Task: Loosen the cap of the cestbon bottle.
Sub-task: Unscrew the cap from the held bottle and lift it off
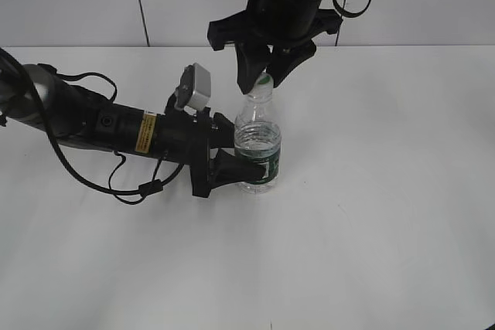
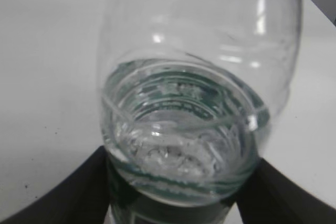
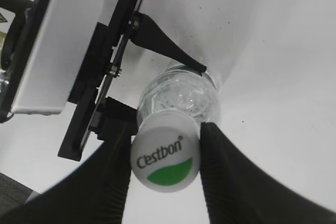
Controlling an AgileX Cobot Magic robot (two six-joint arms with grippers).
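Note:
The cestbon bottle stands upright on the white table, clear with water inside and a dark green label. Its white cap, with a green leaf mark and "Cestbon" text, shows from above in the right wrist view. My left gripper lies low from the left and is shut on the bottle at the label; the bottle fills the left wrist view between the two black fingers. My right gripper hangs from above, its two fingers pressed on either side of the cap.
The white table spreads around the bottle, with a pale wall behind. The left arm's body and cables lie across the left side of the table. Its white wrist camera box sits close to the bottle.

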